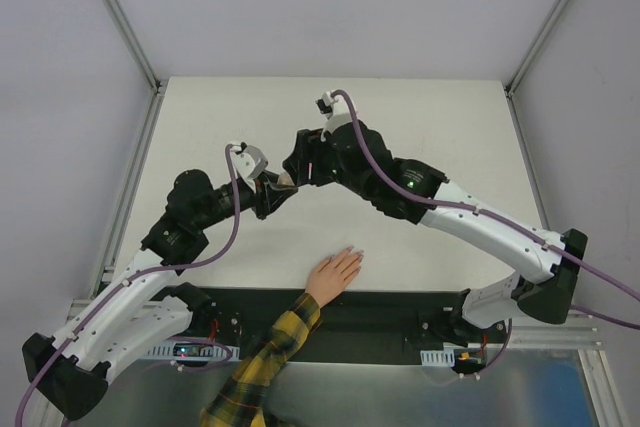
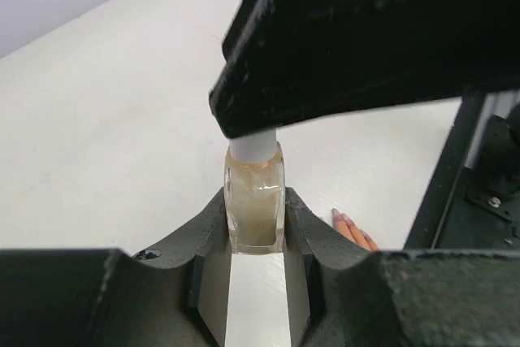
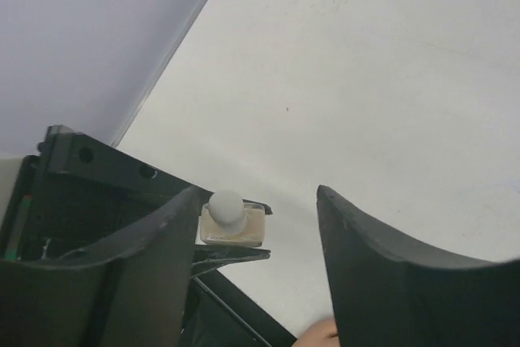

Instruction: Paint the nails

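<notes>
A bottle (image 2: pixel 254 205) of beige fluid, topped by a white cap (image 2: pixel 253 145), is pinched between the fingers of the left gripper (image 1: pixel 272 193) over the table (image 1: pixel 430 127). The right gripper (image 3: pixel 260 197) is spread wide. The cap is seen between its fingers, nearer one of them, and whether it is touched cannot be told. The nails (image 1: pixel 356 252) are on a hand (image 1: pixel 335 274) laid flat at the near table edge, fingers pointed toward the grippers but apart from both. A yellow-and-black plaid sleeve (image 1: pixel 268 355) is worn. No lettering can be made out on the bottle.
</notes>
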You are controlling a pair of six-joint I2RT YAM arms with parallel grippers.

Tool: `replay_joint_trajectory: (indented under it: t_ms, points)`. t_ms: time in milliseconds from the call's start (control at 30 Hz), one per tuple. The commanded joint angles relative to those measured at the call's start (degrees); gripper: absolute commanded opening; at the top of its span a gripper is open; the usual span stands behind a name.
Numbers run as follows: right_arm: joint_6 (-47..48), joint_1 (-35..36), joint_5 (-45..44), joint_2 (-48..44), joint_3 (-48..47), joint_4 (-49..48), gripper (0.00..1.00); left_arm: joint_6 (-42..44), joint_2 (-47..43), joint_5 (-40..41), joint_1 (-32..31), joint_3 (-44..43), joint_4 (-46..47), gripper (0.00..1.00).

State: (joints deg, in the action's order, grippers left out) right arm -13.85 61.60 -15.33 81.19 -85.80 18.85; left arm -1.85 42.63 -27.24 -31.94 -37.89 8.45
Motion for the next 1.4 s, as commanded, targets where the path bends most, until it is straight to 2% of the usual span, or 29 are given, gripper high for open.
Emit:
replay_joint_trajectory:
  t_ms: [0, 167, 300, 433, 567, 600, 667, 700, 767, 800, 833, 900, 1000, 1167, 1233, 1267, 1300, 1333, 1367]
  points:
    - [-2.7, 2.3, -10.3, 4.0, -5.4, 4.7, 0.55, 0.0, -1.3, 6.9, -0.5, -0.3, 3.2, 0.00]
    - [-2.3, 3.4, -12.7, 7.2, -8.2, 5.6, 0.35, -0.5, -2.1, 7.3, -0.5, -0.3, 3.2, 0.00]
    - [-3.1, 3.7, -10.9, 8.5, -9.0, 5.9, 0.27, -0.5, -2.1, 6.5, -0.6, -0.4, 3.2, 0.00]
    - [-2.7, 3.8, -9.9, 6.4, -5.8, 3.5, 0.00, -0.5, -2.2, 4.9, -0.6, -0.3, 3.4, 0.00]
    - [1.2, 3.0, -6.0, 2.1, 1.7, -2.0, 0.01, -0.1, -2.0, -3.7, -0.6, -0.3, 5.3, 0.00]
    - [2.8, 1.9, -0.3, 1.3, 3.4, -5.2, 0.00, -0.1, -2.1, -8.5, -0.6, -0.1, 5.8, 0.00]
    - [9.5, 0.2, 7.8, -1.5, 6.3, -8.8, 0.00, -0.2, -2.2, -13.0, -0.5, 0.2, 6.7, 0.00]
    - [13.0, -2.1, 23.6, -2.6, 10.9, -15.2, 0.00, -0.1, -2.1, -20.4, -0.6, 0.3, 7.4, 0.00]
    - [16.0, -7.0, 46.2, -6.0, 18.0, -27.3, 0.00, -1.2, -1.7, -29.1, -0.5, 0.4, 8.9, 0.00]
    - [12.1, -8.2, 62.2, -6.7, 23.6, -40.3, 0.00, -2.2, -1.2, -37.1, -0.5, 0.4, 11.1, 0.00]
    - [10.1, -9.0, 65.7, -6.8, 24.1, -42.6, 0.00, -3.4, 0.0, -41.0, -0.5, 0.5, 12.5, 0.00]
    - [9.5, -10.5, 71.6, -6.0, 23.0, -40.0, 0.00, -5.7, 1.7, -44.6, -0.4, -0.2, 12.9, 0.00]
    - [10.0, -11.4, 71.0, -7.5, 24.8, -40.7, 0.00, -4.0, 4.0, -46.5, -0.1, -1.6, 9.8, 0.00]
    - [9.2, -11.8, 66.1, -8.8, 25.1, -40.5, 0.00, -2.3, 3.5, -39.6, 2.0, -1.1, 9.0, 0.00]
    - [8.8, -11.9, 60.0, -9.7, 24.5, -37.8, 0.01, -1.5, 3.0, -35.5, 2.3, -1.0, 8.4, 0.00]
    - [8.6, -11.7, 53.8, -10.0, 23.1, -33.2, 0.07, -0.3, 2.7, -31.5, 2.5, -0.9, 7.2, 0.00]
    - [8.6, -11.6, 50.9, -10.3, 22.2, -31.0, 0.20, 0.4, 2.5, -29.2, 2.5, -1.0, 6.2, 0.00]
    - [7.9, -11.5, 48.1, -10.4, 21.4, -28.9, 0.28, 1.3, 1.8, -27.3, 2.5, -0.9, 5.7, 0.00]
    - [7.4, -11.3, 41.4, -10.7, 20.0, -24.8, 0.40, 1.3, 1.3, -22.8, 2.5, -0.7, 5.2, 0.00]
